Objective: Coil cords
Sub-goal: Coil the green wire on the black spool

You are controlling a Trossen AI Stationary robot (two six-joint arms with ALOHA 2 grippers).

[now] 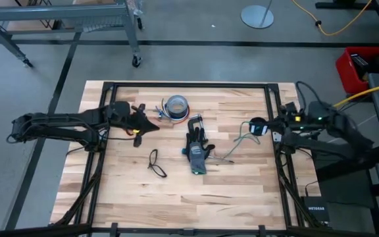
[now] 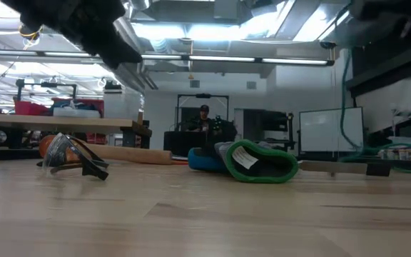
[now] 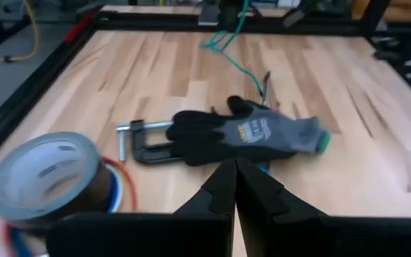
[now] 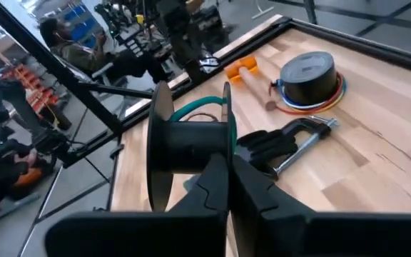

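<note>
One cord, green, is wound on a small black spool (image 1: 258, 126) (image 4: 191, 143) at the table's right, and its free end (image 1: 237, 143) trails over the wood toward the black-and-grey glove (image 1: 197, 150). A pair of safety glasses lies open left of the glove. My right gripper (image 1: 273, 128) (image 4: 228, 178) is shut, its tips right beside the spool. My left gripper (image 1: 149, 125) (image 3: 234, 182) is shut above the table at the left, between the tape roll and an orange-headed mallet, and points toward the glove (image 3: 255, 135). My right gripper's shut fingertips (image 4: 223, 171) point level at the spool's core from the table's right side. They hold it. The spool is up off the table.
A blue-grey tape roll (image 1: 176, 105) (image 3: 45, 175) lies on coloured rings at the far middle. A black C-clamp (image 1: 195, 122) (image 3: 145, 139) lies by the glove's fingers. An orange-headed mallet (image 1: 137, 135) lies under my left arm. A black frame (image 1: 176, 85) borders the table.
</note>
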